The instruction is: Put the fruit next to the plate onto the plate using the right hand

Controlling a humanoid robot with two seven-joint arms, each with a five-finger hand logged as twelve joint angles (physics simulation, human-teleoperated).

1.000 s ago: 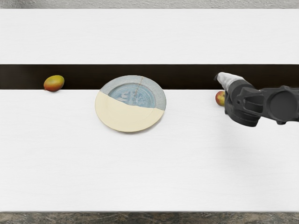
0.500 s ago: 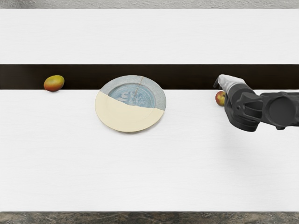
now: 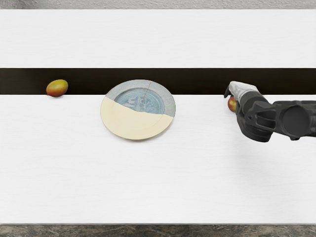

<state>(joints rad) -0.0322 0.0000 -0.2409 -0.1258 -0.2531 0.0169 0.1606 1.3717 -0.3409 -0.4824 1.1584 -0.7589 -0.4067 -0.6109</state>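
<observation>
Red-orange small round fruit [image 3: 230, 104] sits on the white matte desk [image 3: 158, 173], well right of the plate and mostly hidden behind the right robot hand [image 3: 240, 92].

Step, my read: reach/grasp, fruit not yet lifted. Grip state: can't tell. The dark, blocky wrist housing blocks the view, so around the fruit vs just beside it isn't readable.

Next move calls for enclosing the fruit, lifting clear, carrying it left to the round glazed ceramic plate [image 3: 129, 123] (blue-grey patterned upper part, cream lower part) and setting it down near the centre.

Fruit looks smooth and rounded, so it will likely roll. The plate is shallow with a low rim, so release low.

Orange-green oval fruit [image 3: 57, 88] is far left, at the desk's back edge. Leave it.
</observation>
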